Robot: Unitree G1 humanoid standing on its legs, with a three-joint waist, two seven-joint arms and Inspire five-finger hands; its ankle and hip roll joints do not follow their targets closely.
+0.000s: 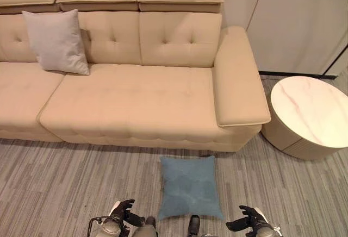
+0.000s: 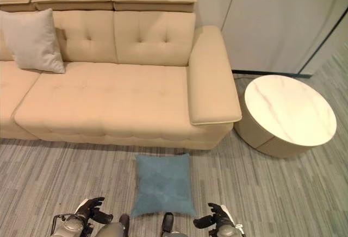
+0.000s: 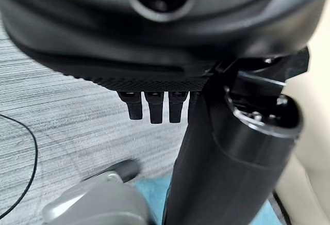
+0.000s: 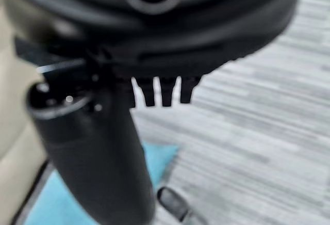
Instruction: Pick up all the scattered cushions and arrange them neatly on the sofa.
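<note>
Judging from how things lie, the task is partly done: a grey cushion (image 1: 56,41) already leans upright against the backrest of the beige sofa (image 1: 130,98), toward its left end, while a blue cushion (image 1: 190,187) lies flat on the striped carpet (image 1: 65,182), just in front of the sofa's seat edge and below its right armrest. No other loose cushions show in the head views.

The left hand (image 1: 123,211) and the right hand (image 1: 247,218) hang low on either side of the blue cushion, near its closer corners but apart from it. Both are released and hold nothing; in each wrist view the fingers (image 3: 154,107) hang straight down over the carpet, with a patch of blue fabric past them.

What is left, by my reading, is to stoop, take the blue cushion from the floor, carry it up onto the seat and stand it against the backrest, likely beside or matching the grey one. A round marble-topped side table (image 1: 312,112) stands right of the armrest, well clear of the cushion.
</note>
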